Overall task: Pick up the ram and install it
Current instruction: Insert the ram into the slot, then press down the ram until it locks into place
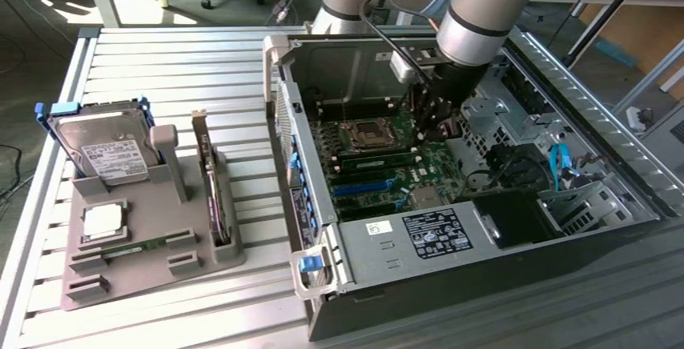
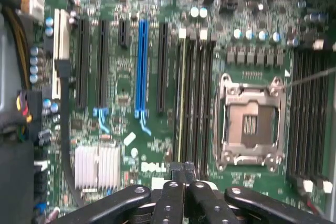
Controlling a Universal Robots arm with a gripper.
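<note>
One ram point(image 1: 134, 249), a thin green stick, lies in the grey holder point(image 1: 203, 265) on the exterior view's left. A second ram point(image 2: 181, 103) stands edge-on in a memory slot beside the empty processor socket point(image 2: 251, 124); it also appears on the motherboard as a green ram point(image 1: 376, 160). My gripper point(image 1: 433, 134) reaches down into the open computer case point(image 1: 320, 229), over the slots. In the wrist view my gripper point(image 2: 182, 176) is shut, its tips at one end of the seated stick. I cannot tell whether they touch it. Nothing is held between the fingers point(image 2: 169, 198).
The holder also carries a hard drive point(image 1: 102, 149), a small square processor point(image 1: 102, 221) and a dark expansion card point(image 1: 214, 197) standing on edge. Inside the case are a blue expansion slot point(image 2: 140, 66), a silver heatsink point(image 2: 97, 167), cables point(image 1: 561, 169) and the power supply point(image 1: 433, 237).
</note>
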